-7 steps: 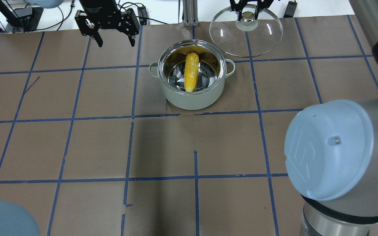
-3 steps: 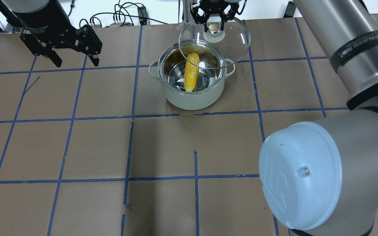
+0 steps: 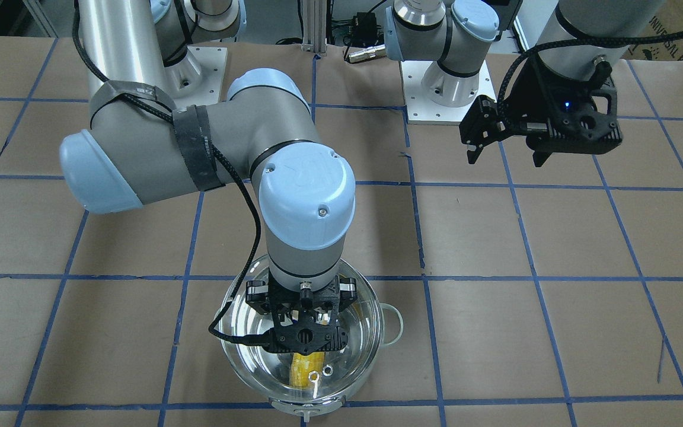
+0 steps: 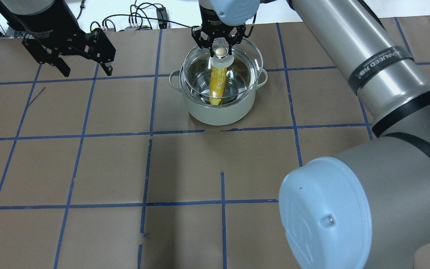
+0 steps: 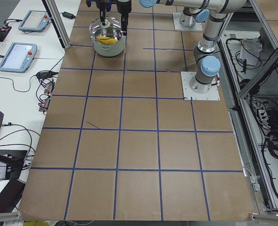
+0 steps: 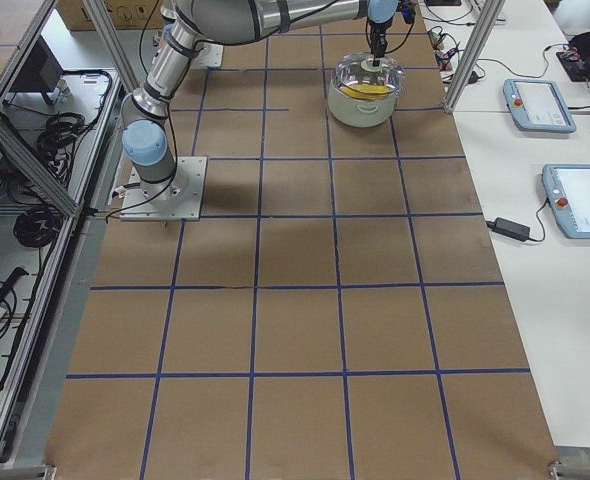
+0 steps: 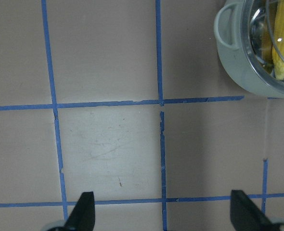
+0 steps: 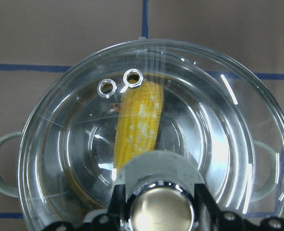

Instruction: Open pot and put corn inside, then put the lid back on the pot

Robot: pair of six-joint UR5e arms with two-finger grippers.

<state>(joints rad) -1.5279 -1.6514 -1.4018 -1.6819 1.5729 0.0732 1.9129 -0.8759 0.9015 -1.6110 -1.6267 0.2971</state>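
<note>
The pot point(image 4: 218, 112) stands at the table's far middle, pale outside and shiny inside. The corn point(image 4: 217, 84) lies inside it. My right gripper point(image 4: 220, 52) is shut on the knob of the clear glass lid point(image 4: 246, 65) and holds it just above the pot's opening, nearly centred. In the right wrist view the lid point(image 8: 224, 125) covers the corn point(image 8: 139, 125), with the knob point(image 8: 161, 211) between my fingers. In the front view, the lid point(image 3: 241, 338) is under my right gripper point(image 3: 305, 341). My left gripper point(image 4: 87, 69) is open and empty, far left of the pot.
Cables point(image 4: 140, 18) and equipment lie beyond the table's far edge. Brown paper with a blue tape grid point(image 4: 149, 132) covers the table. Operator pendants point(image 6: 580, 200) rest on the side bench. My right arm's elbow point(image 4: 327, 220) looms over the near right.
My right gripper has carried the lid from the back right to over the pot. My left gripper moved left early on and has stayed still since.
</note>
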